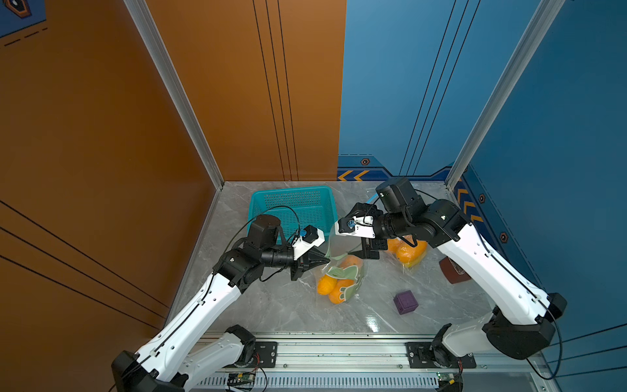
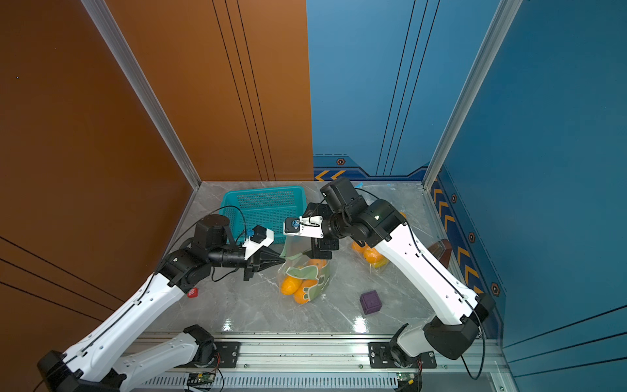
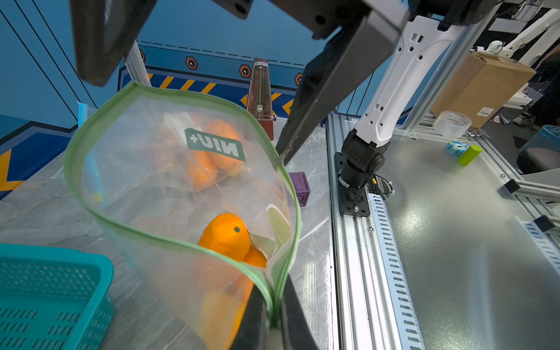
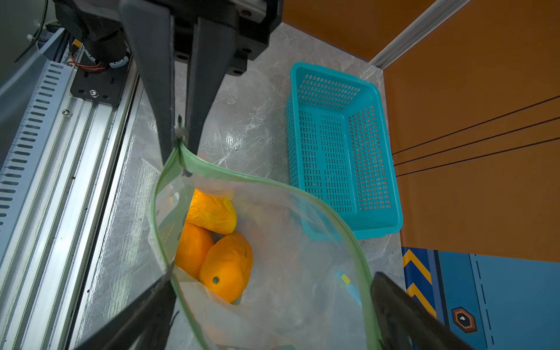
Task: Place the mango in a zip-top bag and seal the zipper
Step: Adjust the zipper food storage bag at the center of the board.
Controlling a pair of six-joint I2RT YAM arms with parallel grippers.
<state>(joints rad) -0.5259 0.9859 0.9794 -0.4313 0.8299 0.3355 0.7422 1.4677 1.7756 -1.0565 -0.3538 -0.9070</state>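
The placing part looks done, and the sealing has not begun. Three orange mangoes lie together at the bottom of the clear bag, whose lower end rests on the grey surface while its mouth is held up. The green zipper gapes in a wide loop, its two strips well apart along nearly the whole length and meeting only at the corner that is pinched. The left gripper is closed tight on that corner, with both strips of the zipper clamped between its fingers. The right gripper is spread as wide as it goes and holds nothing. It sits over the mouth with the opening between its fingers. One fingertip is touching or just beside the near strip, and the other stands just outside the far strip. The mangoes lie below both grippers, deep in the bag and clear of the rim, so I judge they will not get in the way of the closure. What is left is to bring the two strips together and press them shut from the held corner to the far end. An empty teal basket sits just beside the bag, and a second bag of fruit lies under the right arm.
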